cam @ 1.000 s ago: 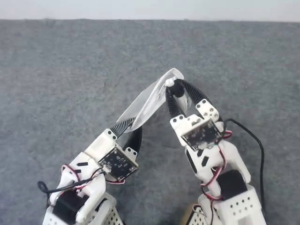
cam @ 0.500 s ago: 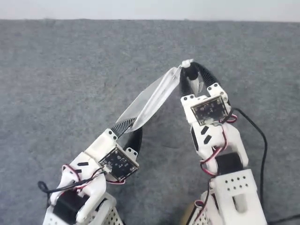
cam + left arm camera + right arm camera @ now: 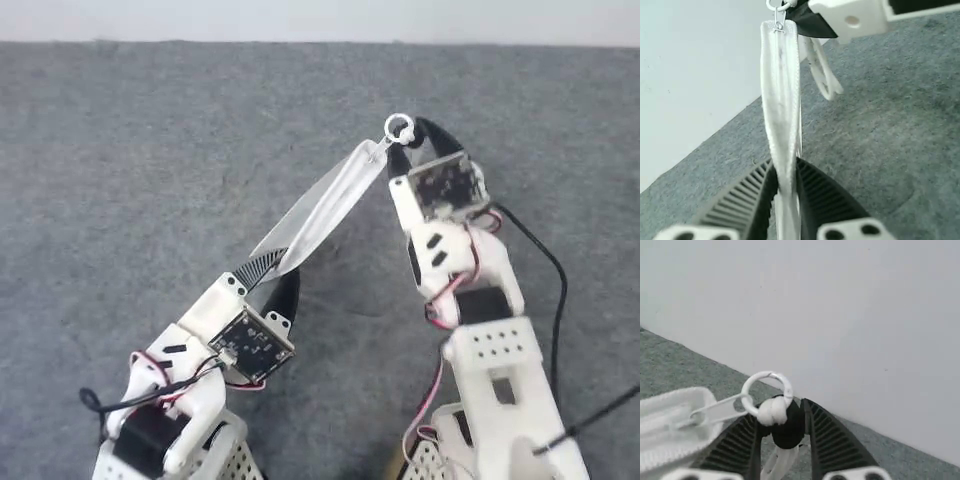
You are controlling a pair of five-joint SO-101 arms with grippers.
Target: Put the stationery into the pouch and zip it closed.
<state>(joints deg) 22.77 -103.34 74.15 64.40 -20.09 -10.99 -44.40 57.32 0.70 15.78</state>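
1. Over on the left, the left pincer [image 3: 272, 272] was clamped narrow on the near end of the pouch [image 3: 322, 212], holding it up off the grey bench [image 3: 120, 150].
2. The pouch ran taut and slanted between the two arms, zip edge upward. Whether the stationery lay inside, I could not tell.
3. At the far end, the right pincer [image 3: 782, 426] was closed on the pull [image 3: 774, 411], just behind its ring [image 3: 767, 389], with the slider tab hard up against the pouch's end.
4. The zip looked run almost to its stop, so I judged the closing step nearly finished. To do it well, the left grip should stay firm as the anchor. The right should draw straight along the zip line without twisting, and ease off once the slider meets the end, so the pouch isn't yanked free.
5. No lettering on pouch or ring was legible to me.
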